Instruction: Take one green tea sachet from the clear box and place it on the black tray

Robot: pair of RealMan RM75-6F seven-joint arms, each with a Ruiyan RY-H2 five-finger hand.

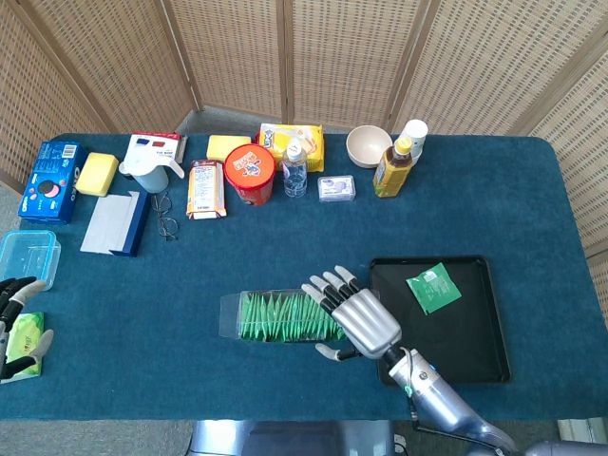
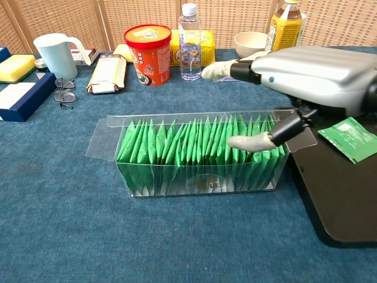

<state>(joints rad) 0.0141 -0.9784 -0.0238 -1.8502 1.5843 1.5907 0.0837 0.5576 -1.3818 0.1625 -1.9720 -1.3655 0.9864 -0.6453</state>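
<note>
A clear box (image 1: 231,315) (image 2: 106,138) packed with several green tea sachets (image 2: 194,147) stands at the table's front middle. My right hand (image 1: 353,319) (image 2: 306,73) hovers flat over the box's right end, fingers spread, holding nothing; its thumb (image 2: 253,141) hangs just above the sachet tops. One green sachet (image 1: 433,288) (image 2: 351,138) lies on the black tray (image 1: 475,342) (image 2: 341,200) to the right of the box. My left hand (image 1: 17,328) is at the table's left front edge, open above a light green packet (image 1: 27,334).
Along the back stand a red cup (image 1: 250,173), water bottle (image 1: 295,169), bowl (image 1: 369,145), yellow drink bottle (image 1: 394,166), snack boxes and a white jug (image 1: 147,171). A blue lidded container (image 1: 27,258) and glasses (image 1: 167,215) lie at left.
</note>
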